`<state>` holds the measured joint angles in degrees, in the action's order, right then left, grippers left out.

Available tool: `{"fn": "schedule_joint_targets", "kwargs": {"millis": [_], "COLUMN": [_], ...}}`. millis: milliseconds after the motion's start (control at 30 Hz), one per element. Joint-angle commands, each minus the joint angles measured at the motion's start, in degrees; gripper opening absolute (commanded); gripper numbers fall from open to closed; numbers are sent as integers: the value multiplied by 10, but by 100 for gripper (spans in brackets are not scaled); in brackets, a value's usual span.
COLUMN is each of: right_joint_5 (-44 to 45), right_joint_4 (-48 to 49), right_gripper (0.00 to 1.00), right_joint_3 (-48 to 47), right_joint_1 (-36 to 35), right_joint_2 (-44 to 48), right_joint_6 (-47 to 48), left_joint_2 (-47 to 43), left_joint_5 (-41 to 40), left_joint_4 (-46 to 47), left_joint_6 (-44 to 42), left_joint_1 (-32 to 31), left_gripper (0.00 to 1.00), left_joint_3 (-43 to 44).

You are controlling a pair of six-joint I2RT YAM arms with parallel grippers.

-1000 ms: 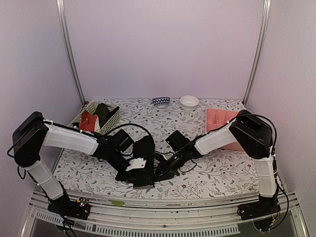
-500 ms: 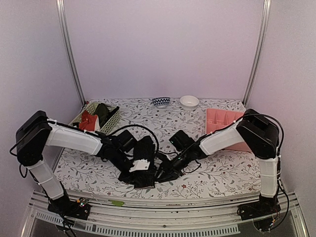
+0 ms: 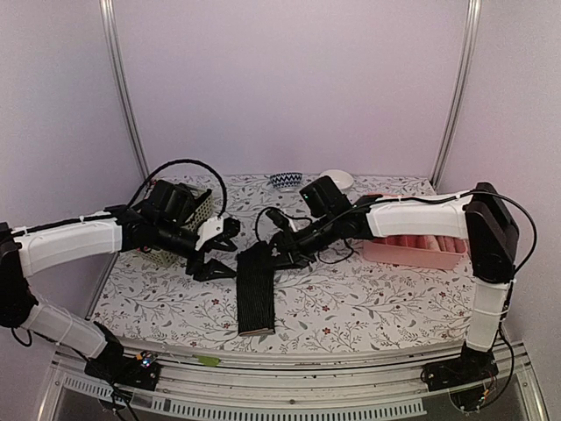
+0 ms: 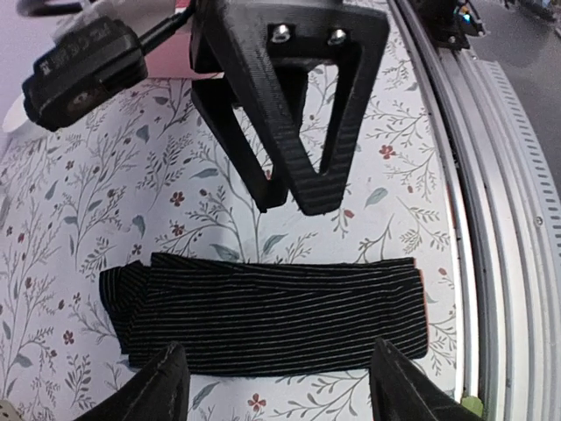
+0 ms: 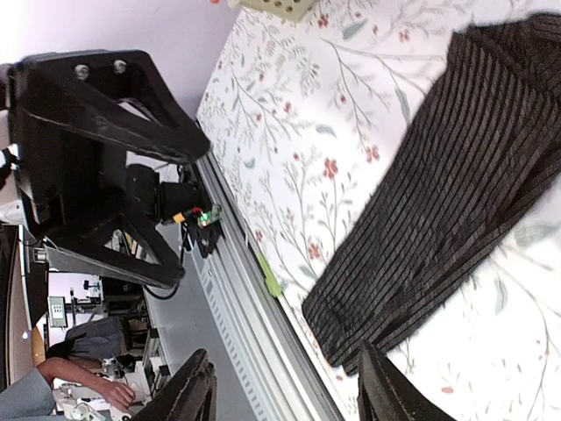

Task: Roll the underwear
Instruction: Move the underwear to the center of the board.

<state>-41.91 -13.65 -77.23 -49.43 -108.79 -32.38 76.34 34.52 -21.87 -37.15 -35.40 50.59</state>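
Note:
The black ribbed underwear (image 3: 255,289) lies flat on the flowered table as a long narrow folded strip, running from the middle toward the near edge. My left gripper (image 3: 221,250) hovers open just left of the strip's far end, holding nothing. My right gripper (image 3: 279,253) hovers open just right of that same end, also holding nothing. In the left wrist view the underwear (image 4: 272,316) runs crosswise above my left gripper (image 4: 280,395), with the right gripper's fingers (image 4: 298,132) beyond it. In the right wrist view the underwear (image 5: 456,175) slants above my right gripper (image 5: 285,390).
A pale green perforated basket (image 3: 203,206) stands at the back left, mostly behind the left arm. A pink divided tray (image 3: 412,250) sits at the right under the right arm. Two small bowls (image 3: 286,181) (image 3: 337,178) stand at the back edge. The metal rail (image 4: 491,175) borders the near edge.
Both grippers have opened and let go of the black underwear near the front edge. Both arms have risen and pulled back to the strip's far end. The cloth now lies stretched out flat.

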Motion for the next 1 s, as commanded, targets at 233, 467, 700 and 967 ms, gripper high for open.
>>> {"fn": "schedule_joint_targets", "kwargs": {"millis": [233,467,700,967], "right_joint_5": [-59,-38,-30,-93], "right_joint_4": [-24,-9,-9,-7], "right_gripper": [49,43,42,42], "right_joint_3": [-266,-224,-154,-224], "right_joint_1": [-3,32,79,70], "right_joint_2": [-290,-321,-287,-219], "right_joint_6": [15,-7,26,35], "left_joint_2": [55,137,144,98], "left_joint_5": [6,53,81,76], "left_joint_4": [40,14,20,41], "left_joint_6": [68,92,64,-10], "left_joint_1": [90,137,138,109], "left_gripper": [68,62,62,61], "left_joint_3": [-24,52,54,10]}}
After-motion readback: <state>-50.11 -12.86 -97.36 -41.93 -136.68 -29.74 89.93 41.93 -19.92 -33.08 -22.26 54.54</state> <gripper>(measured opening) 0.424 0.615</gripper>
